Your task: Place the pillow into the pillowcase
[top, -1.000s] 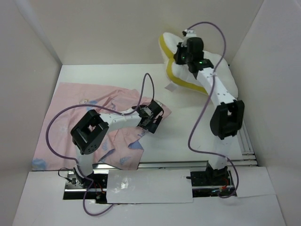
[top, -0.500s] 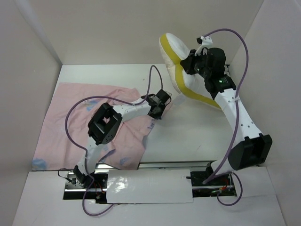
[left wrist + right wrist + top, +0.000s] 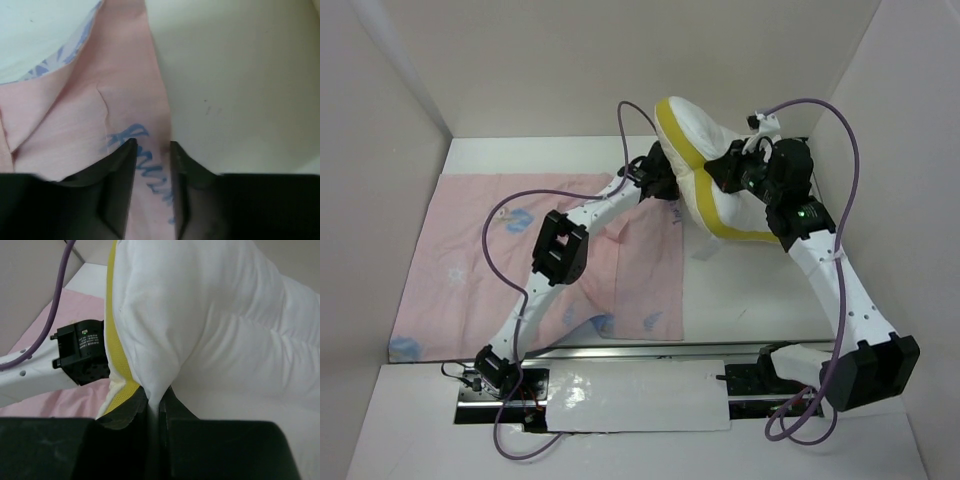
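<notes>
1. Pink pillowcase (image 3: 470,270) lies flat across the left of the surface (image 3: 760,290). My left tool (image 3: 152,145) is open at its edge at upper centre, just beside the pillow (image 3: 700,135).
2. My right tool (image 3: 154,401) is pressed together on a thin fold of the pillow, raised at upper right.
3. That fold could slip out and drop it.
4. I cannot tell whether I would pinch one layer; both would shut the mouth.
5. My purple cable (image 3: 623,125) loops nearby and could snag.

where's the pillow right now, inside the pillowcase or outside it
Outside. The pillow is bare, its white fabric and yellow strip fully showing, pinched in the right pincer; the pink pillowcase lies beside it.
</notes>
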Available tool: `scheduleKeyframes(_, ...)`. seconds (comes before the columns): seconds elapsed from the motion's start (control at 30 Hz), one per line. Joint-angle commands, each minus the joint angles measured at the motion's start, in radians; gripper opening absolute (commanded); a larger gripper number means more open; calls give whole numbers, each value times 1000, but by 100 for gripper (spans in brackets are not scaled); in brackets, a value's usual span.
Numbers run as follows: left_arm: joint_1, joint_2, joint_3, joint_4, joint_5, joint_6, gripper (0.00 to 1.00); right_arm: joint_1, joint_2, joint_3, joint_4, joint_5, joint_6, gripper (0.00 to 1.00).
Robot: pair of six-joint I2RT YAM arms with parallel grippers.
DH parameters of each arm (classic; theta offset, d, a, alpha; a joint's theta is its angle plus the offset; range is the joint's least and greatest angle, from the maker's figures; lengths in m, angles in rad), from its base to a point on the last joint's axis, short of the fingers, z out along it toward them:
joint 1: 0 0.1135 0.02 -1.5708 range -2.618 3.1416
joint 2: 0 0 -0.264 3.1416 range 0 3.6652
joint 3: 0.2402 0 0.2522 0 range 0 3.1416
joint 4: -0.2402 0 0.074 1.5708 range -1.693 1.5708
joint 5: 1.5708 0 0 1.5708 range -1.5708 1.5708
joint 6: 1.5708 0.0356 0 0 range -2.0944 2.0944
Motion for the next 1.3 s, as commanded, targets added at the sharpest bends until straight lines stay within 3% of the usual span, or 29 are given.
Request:
scheduleKeyframes(0.0, 13, -19, 33, 75, 57, -54, 51, 7, -73, -33, 101, -39, 29, 0)
scheduleKeyframes(0.03, 24, -45, 7, 75, 57, -43, 67, 7, -88, -44, 89, -39, 29, 0)
scheduleKeyframes(0.1, 24, -158, -107, 75, 10, 8, 84, 7, -102, -67, 78, -50, 29, 0)
scheduleKeyframes(0.13, 24, -197, -146, 75, -10, 27, 100, 7, -115, -89, 68, -50, 39, 0)
scheduleKeyframes(0.3, 24, -419, -354, -76, -132, 124, 100, 7, -159, -122, 34, 5, 39, 0)
scheduleKeyframes(0.47, 1, -555, -553, -149, -275, 101, 100, 7, -211, -168, 34, 19, 60, 0)
scheduleKeyframes(0.6, -8, -552, -649, -177, -348, 58, 100, 7, -236, -203, 0, 10, 60, 0)
scheduleKeyframes(0.73, -17, -466, -594, -247, -372, 58, 99, 7, -265, -234, -25, 10, 60, 0)
scheduleKeyframes(0.97, -39, -397, -593, -226, -386, 98, 99, 7, -277, -254, -55, -2, 51, 0)
scheduleKeyframes(1.1, -39, -366, -561, -251, -461, 61, 86, 7, -277, -275, -78, -16, 33, 0)
scheduleKeyframes(1.13, -39, -351, -539, -251, -470, 61, 70, 7, -277, -287, -87, -16, 33, 0)
scheduleKeyframes(1.2, -39, -336, -510, -293, -504, 37, 50, 7, -277, -300, -98, -16, 33, 0)
scheduleKeyframes(1.27, -39, -326, -482, -312, -532, 36, 16, 7, -286, -310, -111, -28, 23, 0)
